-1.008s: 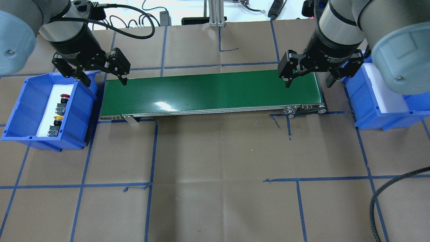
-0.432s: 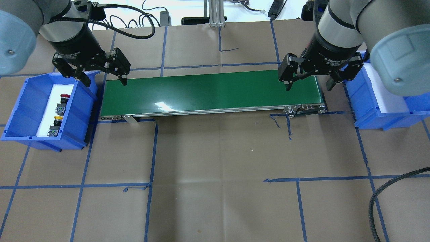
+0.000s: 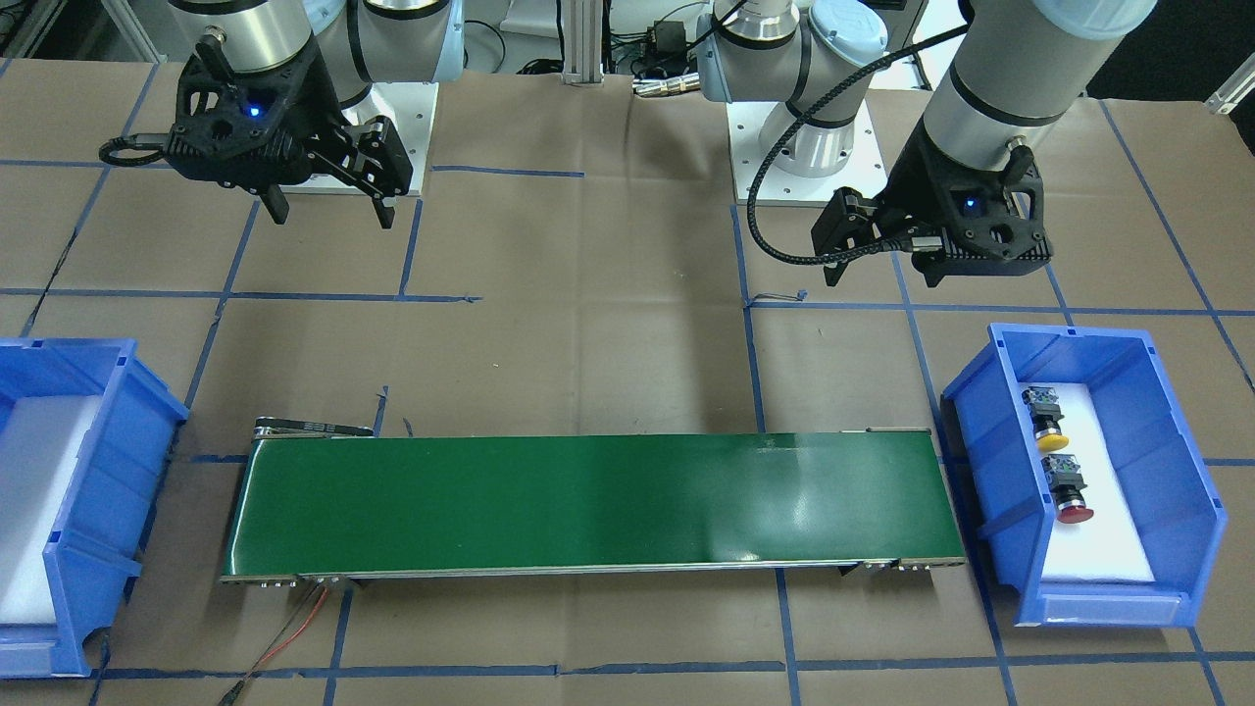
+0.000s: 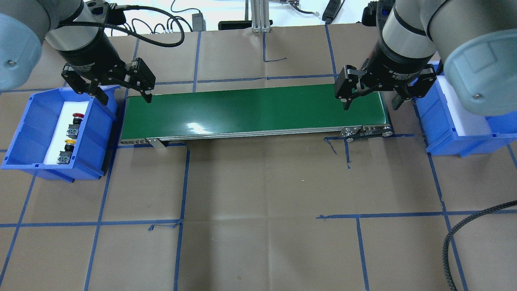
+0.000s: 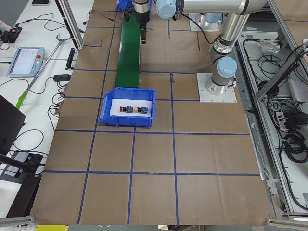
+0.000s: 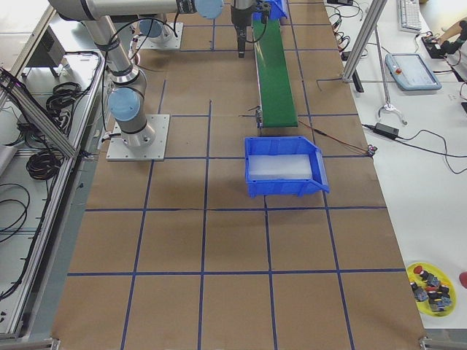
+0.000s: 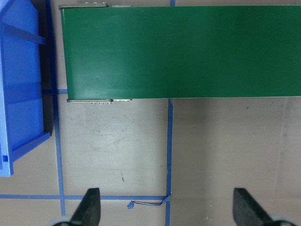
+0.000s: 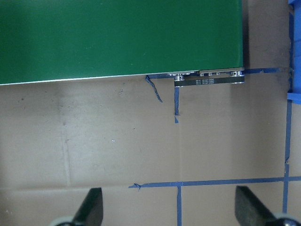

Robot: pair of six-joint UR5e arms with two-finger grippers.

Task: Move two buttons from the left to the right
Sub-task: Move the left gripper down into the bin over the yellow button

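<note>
The red button (image 4: 76, 118) and the yellow button (image 4: 69, 142) lie on white foam in the blue bin (image 4: 24, 133) at the robot's left; in the front-facing view the yellow one (image 3: 1052, 440) and the red one (image 3: 1075, 512) sit in the bin on that view's right (image 3: 1181, 461). My left gripper (image 4: 127, 98) is open and empty, raised between that bin and the left end of the conveyor. My right gripper (image 4: 370, 106) is open and empty, raised over the conveyor's right end. Both wrist views show spread fingers with nothing between them.
A green conveyor belt (image 4: 254, 109) spans the middle of the table between the bins. A second blue bin (image 4: 444, 133) with bare white foam stands at the robot's right. A black cable (image 4: 456, 238) loops at the front right. Blue tape lines cross the brown paper.
My right gripper has shifted a little toward the table's front over the belt's right end. My left gripper has barely moved. The buttons lie as before.
</note>
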